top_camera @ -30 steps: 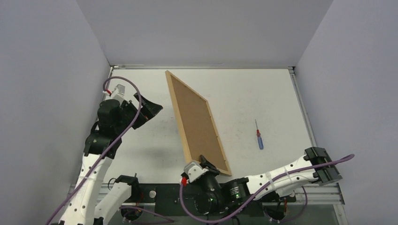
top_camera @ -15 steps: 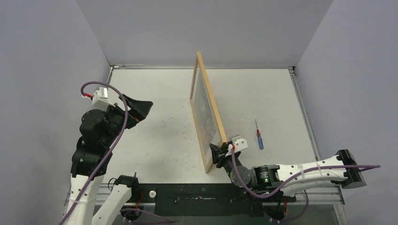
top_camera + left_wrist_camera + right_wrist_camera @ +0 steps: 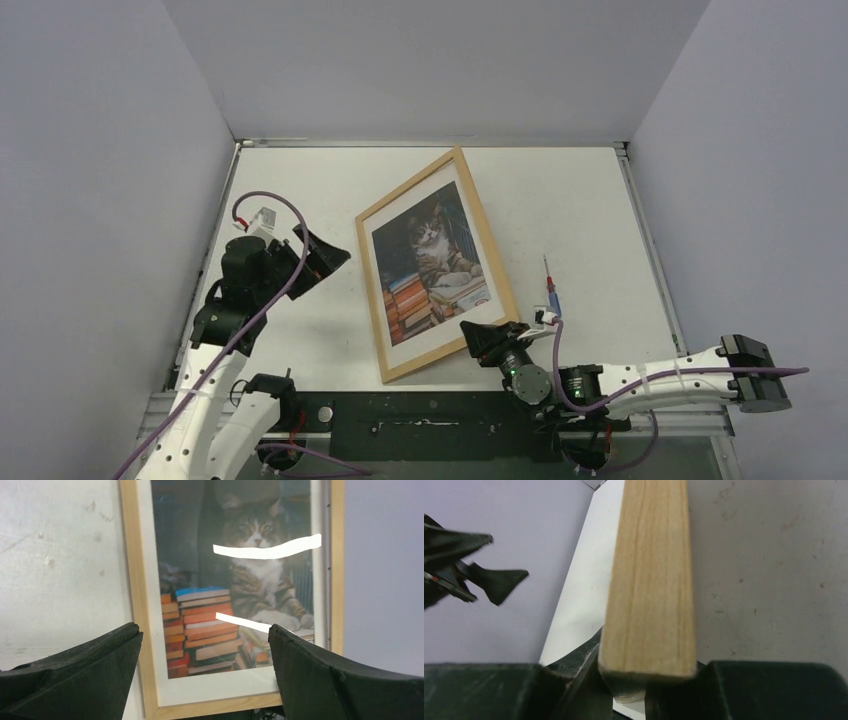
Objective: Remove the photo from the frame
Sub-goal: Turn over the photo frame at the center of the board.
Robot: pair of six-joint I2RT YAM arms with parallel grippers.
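The right claw is clenched on the near right corner of the frame. In its own wrist view the two dark fingers press on either side of the pale wooden moulding, whose outer edge runs straight away from the camera with the grain showing. From that corner the frame reaches away from the arm bases and leans, with its glazed face turned up and towards the left arm; which of its edges meets the table cannot be told. The photo is still inside the frame, behind the glass: a tabby cat with a white chest lying beside a stack of orange, red and blue books, with a white border between the print and the wood. The left claw hangs just left of the frame, apart from it, released and spread wide, and holds nothing. Its wrist camera looks between the two black fingers straight at the photo and at the frame's moulding, with bright streaks of light reflected across the glass. A small screwdriver with a blue and red handle lies on the table to the right of the frame, near the gripped corner but not touching it.
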